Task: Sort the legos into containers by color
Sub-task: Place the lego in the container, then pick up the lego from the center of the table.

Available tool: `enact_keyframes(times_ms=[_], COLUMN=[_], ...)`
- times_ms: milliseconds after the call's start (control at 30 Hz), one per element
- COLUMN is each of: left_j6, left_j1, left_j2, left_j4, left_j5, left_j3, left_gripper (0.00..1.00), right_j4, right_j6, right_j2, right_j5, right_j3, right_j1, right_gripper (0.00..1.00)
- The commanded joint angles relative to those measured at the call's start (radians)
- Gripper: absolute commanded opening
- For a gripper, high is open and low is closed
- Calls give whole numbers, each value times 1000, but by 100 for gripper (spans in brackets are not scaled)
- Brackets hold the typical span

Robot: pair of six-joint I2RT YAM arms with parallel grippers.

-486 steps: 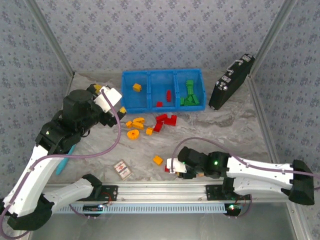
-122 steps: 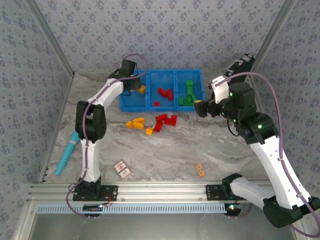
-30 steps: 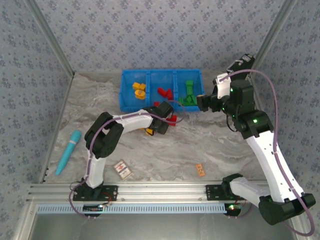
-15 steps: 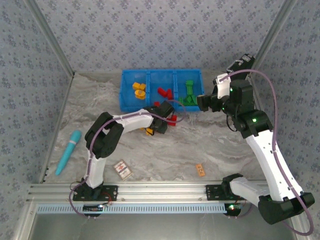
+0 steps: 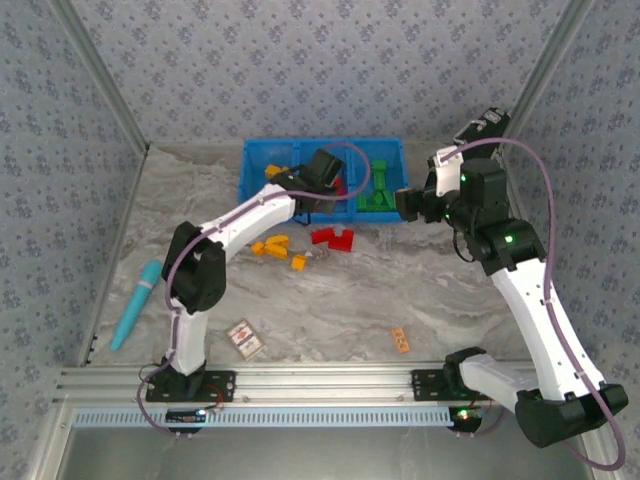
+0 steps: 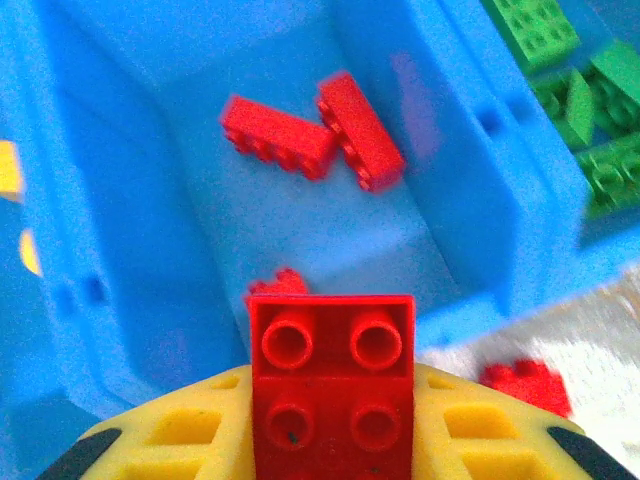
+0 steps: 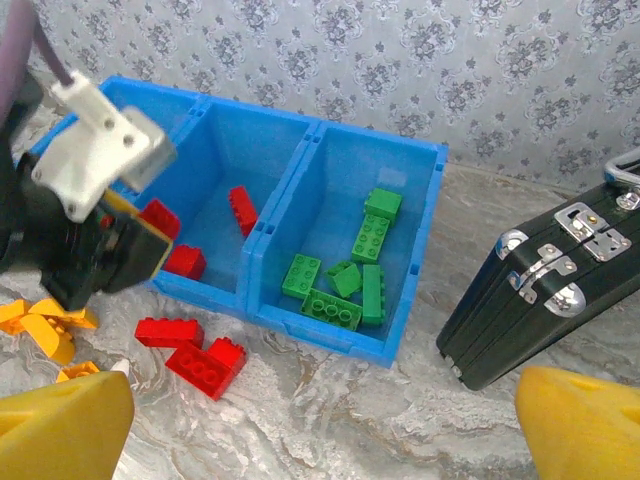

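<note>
The left pincer [image 5: 322, 172] grips a red brick [image 6: 331, 385] over the middle compartment [image 6: 300, 230], upper centre; the right pincer [image 5: 407, 204] gapes empty. The green legos [image 7: 345, 275] look sorted; red legos [image 5: 333, 238] and orange legos [image 5: 272, 245] lie unsorted on the counter [image 5: 450, 290].

L gripper [image 5: 322, 178] blocks mid compartment [image 7: 270, 175].
</note>
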State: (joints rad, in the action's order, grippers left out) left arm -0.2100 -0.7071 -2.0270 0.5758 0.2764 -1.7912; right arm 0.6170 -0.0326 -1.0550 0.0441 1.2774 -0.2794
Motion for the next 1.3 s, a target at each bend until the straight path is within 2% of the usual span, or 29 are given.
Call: enact_keyframes(times_ms=[0, 167, 300, 500, 633, 733, 967, 1267], left_j6=[18, 31, 30, 56, 112, 109, -11, -109], left_j1=[27, 54, 66, 61, 39, 19, -42, -85], left_j2=[-92, -205, -263, -215, -167, -74, 182, 309], left_j4=[-3, 11, 29, 29, 111, 131, 24, 15], left_j5=[-18, -28, -32, -90, -68, -48, -24, 20], left_j3=[-91, -232, -303, -307, -345, -253, 174, 428], left_gripper=[31, 32, 39, 45, 49, 49, 49, 51], right_j4=[-5, -11, -10, -9, 7, 13, 29, 21], right_j6=[23, 36, 36, 40, 36, 36, 28, 16], right_j2=[17, 24, 15, 2, 4, 10, 27, 27], right_j5=[32, 69, 66, 73, 113, 105, 126, 146], right_j3=[36, 26, 20, 20, 31, 38, 48, 52], right_j1=[9, 9, 9, 7, 0, -5, -15, -52], right_gripper=[100, 100, 100, 100, 99, 99, 99, 99])
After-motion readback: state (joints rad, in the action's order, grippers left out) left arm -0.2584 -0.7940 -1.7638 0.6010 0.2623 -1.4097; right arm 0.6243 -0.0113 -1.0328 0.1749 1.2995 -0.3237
